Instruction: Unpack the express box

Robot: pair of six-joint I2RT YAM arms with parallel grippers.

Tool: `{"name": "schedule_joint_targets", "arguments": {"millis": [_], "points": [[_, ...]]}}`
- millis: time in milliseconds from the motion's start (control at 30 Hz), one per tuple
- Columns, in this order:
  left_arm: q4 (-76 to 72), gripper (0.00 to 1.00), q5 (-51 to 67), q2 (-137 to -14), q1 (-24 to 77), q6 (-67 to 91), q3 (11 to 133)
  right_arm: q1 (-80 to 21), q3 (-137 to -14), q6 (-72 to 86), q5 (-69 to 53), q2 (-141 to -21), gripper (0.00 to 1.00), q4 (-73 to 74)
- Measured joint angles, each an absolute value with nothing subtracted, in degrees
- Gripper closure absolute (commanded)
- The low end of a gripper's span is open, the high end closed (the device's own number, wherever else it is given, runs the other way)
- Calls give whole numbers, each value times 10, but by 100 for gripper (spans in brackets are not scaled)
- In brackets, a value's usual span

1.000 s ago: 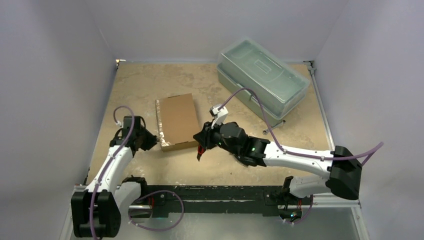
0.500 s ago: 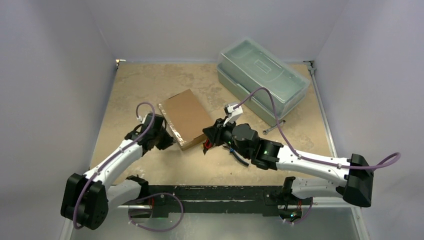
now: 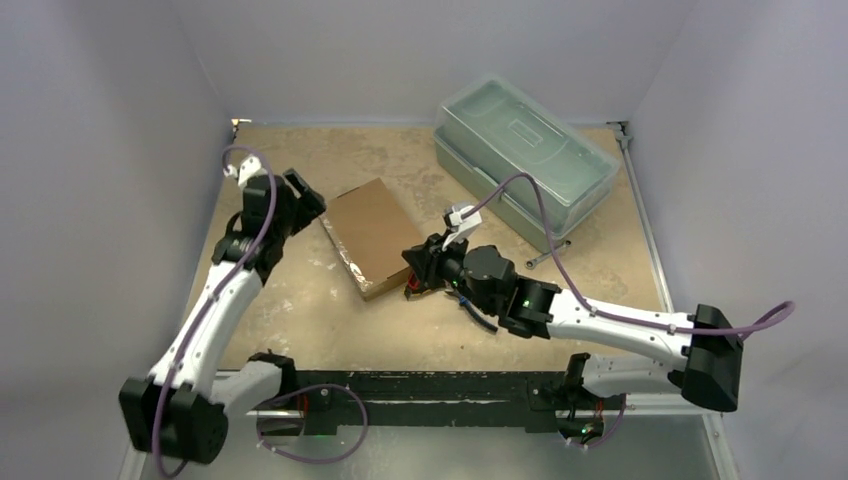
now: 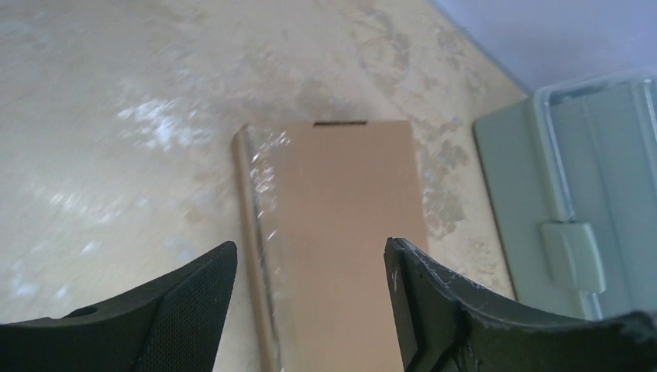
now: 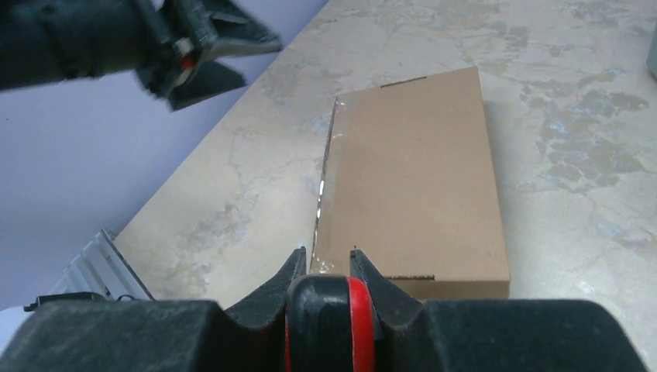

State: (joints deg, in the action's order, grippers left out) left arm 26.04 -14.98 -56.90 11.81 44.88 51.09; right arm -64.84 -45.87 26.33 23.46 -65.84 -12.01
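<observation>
My left fingers (image 3: 305, 198) are spread wide with nothing between them, raised near the far-left corner of the express box (image 3: 372, 235). The box lies flat and closed on the tabletop (image 3: 290, 300), between my two arms, with shiny clear tape along one long edge. My right fingers (image 3: 412, 278) sit just beside its near end, clamped on a black-and-red tool (image 5: 333, 310) whose tip I cannot make out. The grey-green toolbox (image 3: 525, 160) stands well apart at the far right
</observation>
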Motion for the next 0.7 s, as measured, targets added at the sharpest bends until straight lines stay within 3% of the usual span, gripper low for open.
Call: {"name": "schedule_joint_targets", "arguments": {"millis": [200,400,700], "points": [[132,26,17,-754,34,382,575,-649,-461,224,227,-742,100,-238],[128,25,161,-925,-27,293,678,-653,-487,146,229,-865,100,-399],[121,48,252,-998,-30,205,708,-654,-594,75,235,-983,100,-472]]}}
